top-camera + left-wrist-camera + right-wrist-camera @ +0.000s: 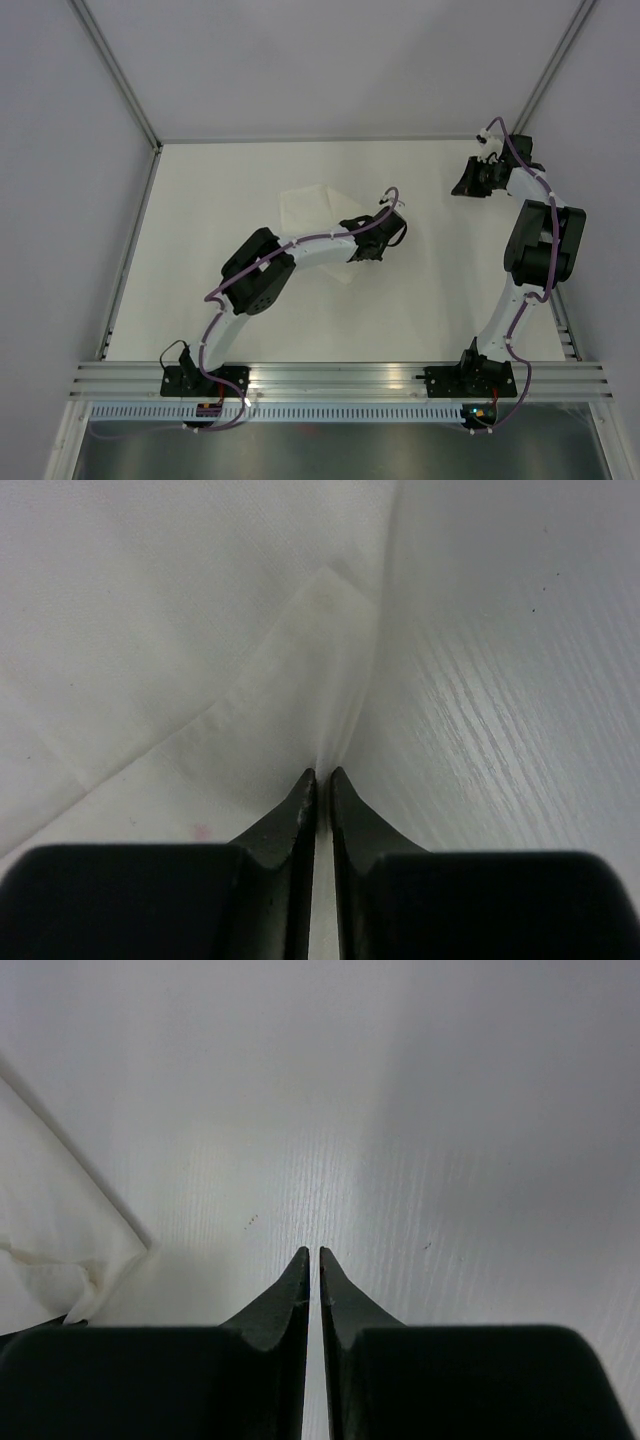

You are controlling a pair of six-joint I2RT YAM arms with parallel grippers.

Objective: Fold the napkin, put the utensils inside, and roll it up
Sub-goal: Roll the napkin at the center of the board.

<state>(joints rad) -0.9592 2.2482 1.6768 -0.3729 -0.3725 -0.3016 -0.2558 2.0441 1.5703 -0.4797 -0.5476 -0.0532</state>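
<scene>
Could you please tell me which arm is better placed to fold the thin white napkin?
Left, probably: the left arm reaches over the thin white napkin, its jaws closed on a raised fold. The right arm sits far off to the right.

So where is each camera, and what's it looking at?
Top external: above, behind the bases, looking down on table, napkin, left arm, right arm.
Left wrist: on the left arm, facing the left gripper, shut on the napkin.
Right wrist: on the right arm, facing the shut right gripper over the table.
Top and left wrist both show the napkin.
</scene>
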